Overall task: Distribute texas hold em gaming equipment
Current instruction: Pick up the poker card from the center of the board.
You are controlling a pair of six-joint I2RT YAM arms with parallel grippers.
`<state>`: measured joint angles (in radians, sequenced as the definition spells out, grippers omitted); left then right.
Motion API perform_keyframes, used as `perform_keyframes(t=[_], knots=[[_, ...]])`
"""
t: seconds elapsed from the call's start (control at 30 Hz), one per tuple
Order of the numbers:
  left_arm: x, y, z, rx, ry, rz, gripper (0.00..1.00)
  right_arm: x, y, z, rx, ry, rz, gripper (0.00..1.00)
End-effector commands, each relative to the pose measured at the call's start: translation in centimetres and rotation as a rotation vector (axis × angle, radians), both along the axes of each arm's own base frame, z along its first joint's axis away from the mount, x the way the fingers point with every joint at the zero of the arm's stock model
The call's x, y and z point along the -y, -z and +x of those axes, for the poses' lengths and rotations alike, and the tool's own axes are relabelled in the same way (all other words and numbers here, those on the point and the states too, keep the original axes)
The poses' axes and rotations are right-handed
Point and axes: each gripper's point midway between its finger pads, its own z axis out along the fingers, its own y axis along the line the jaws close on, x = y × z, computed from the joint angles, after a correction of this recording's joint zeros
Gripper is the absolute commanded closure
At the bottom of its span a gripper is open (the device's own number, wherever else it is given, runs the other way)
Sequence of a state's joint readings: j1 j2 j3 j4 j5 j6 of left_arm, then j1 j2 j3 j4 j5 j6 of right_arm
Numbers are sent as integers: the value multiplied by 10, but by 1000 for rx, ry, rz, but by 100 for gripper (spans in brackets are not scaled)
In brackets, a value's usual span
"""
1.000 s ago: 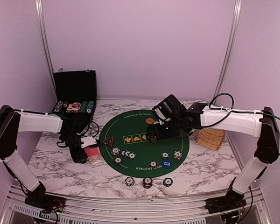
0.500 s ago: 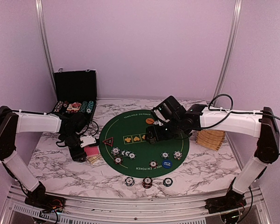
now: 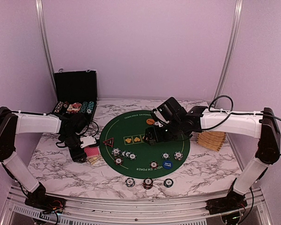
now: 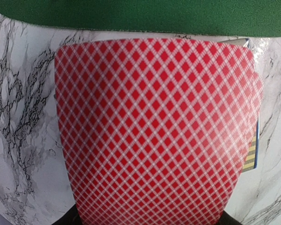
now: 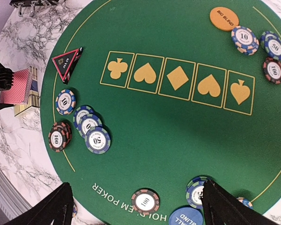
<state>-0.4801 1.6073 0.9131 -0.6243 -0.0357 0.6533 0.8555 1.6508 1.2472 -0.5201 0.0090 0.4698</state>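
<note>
The left end effector (image 3: 84, 153) is pressed together on a red-backed playing card (image 4: 154, 131). It holds the card over the marble tabletop (image 3: 56, 164), just beside the left edge of the round green mat (image 5: 178, 136). The right end effector (image 3: 151, 139) is spread wide with nothing in it and hangs over the middle of the mat. On the mat lie small poker chips (image 5: 97, 139), a black-red triangle marker (image 5: 67, 63), an orange button (image 5: 224, 18) and a blue button (image 5: 189, 218). Three more chip piles (image 3: 148, 183) sit on the tabletop near the mat's front edge.
</note>
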Motion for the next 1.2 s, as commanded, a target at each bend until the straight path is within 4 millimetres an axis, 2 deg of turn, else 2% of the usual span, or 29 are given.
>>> perform_keyframes(t=[0.0,0.27,0.57,0.67,0.87,0.97,1.17], knots=[[5,-14,5,46,-14,-36,76,-15,-11,-4,-6,-18,79,7],[13,-37,2,54,-13,-96,88,-33,-19,-8,-41,-35,195,7],[24,-54,-1,50,-27,-171,95,-64,-31,-14,-107,-94,363,8],[26,-54,-5,37,-37,-194,100,-71,-29,-15,-126,-102,386,8],[27,-48,-8,42,-55,-212,100,-78,-28,-19,-146,-121,409,9],[33,-65,-2,83,-63,-262,100,-83,-31,-20,-158,-138,438,8],[52,-122,4,196,-20,-409,100,-109,-48,-25,-215,-197,565,8]])
